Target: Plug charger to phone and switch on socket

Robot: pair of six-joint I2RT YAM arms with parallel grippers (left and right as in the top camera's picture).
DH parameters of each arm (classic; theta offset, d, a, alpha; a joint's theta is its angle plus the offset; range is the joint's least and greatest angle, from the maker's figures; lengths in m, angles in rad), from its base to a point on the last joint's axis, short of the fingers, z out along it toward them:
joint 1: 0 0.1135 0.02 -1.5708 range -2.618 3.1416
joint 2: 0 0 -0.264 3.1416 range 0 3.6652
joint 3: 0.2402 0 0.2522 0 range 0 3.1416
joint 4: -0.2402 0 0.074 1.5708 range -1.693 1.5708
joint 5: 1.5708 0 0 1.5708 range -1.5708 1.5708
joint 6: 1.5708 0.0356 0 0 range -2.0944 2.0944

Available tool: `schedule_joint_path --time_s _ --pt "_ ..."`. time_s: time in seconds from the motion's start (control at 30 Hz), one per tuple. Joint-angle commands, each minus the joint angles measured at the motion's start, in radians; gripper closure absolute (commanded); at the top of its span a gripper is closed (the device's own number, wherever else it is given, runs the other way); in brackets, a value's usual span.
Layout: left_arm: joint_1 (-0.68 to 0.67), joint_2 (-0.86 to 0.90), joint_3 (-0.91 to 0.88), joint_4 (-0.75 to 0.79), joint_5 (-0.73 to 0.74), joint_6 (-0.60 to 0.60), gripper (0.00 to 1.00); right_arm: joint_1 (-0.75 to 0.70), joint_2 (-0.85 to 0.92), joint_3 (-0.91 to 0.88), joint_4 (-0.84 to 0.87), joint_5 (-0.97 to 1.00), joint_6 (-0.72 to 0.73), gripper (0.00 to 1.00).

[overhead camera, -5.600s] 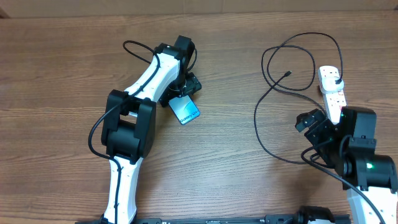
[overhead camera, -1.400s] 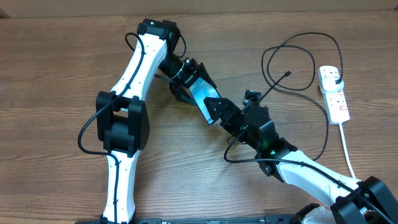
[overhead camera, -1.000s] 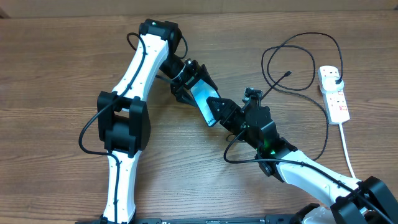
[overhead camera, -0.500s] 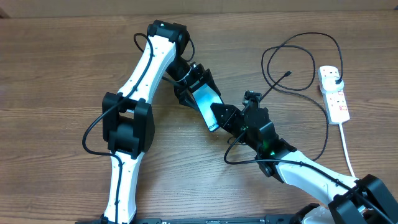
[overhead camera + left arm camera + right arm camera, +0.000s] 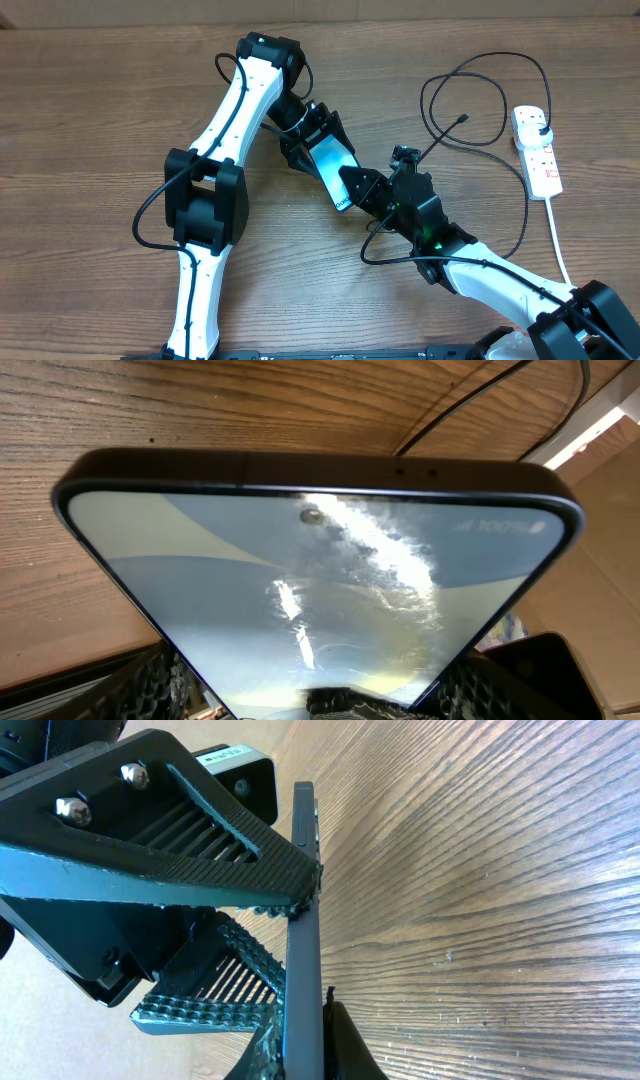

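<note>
Two arms are seen from overhead meeting near the middle of the wooden surface [image 5: 90, 120]. The phone [image 5: 330, 163] is found just above the centre of the frame, clamped at its upper end by the left tool [image 5: 312, 138], while the right tool [image 5: 360, 187] is set at its lower end. The charger [image 5: 422, 100] is laid in loops at the upper right, its small tip lying free and well apart from the phone, its plug seated in the socket [image 5: 537, 152] at the far right edge. From the left wrist, the phone's pale blue screen is shown filling the frame, pinched at the bottom between the ribbed pads [image 5: 150, 678], with wood and a stretch of black cable behind it. From the right wrist, the phone is seen edge-on, upright in the middle of the frame. The right tool's jaws come in from its left and are closed on its edge, gripping it.
</note>
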Motion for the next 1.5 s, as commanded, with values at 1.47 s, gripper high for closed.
schedule_joint_path --time_s 1.47 --pt "0.357 -0.346 0.029 -0.066 0.440 0.602 0.00 -0.219 -0.248 0.015 -0.268 -0.312 0.055 0.96"
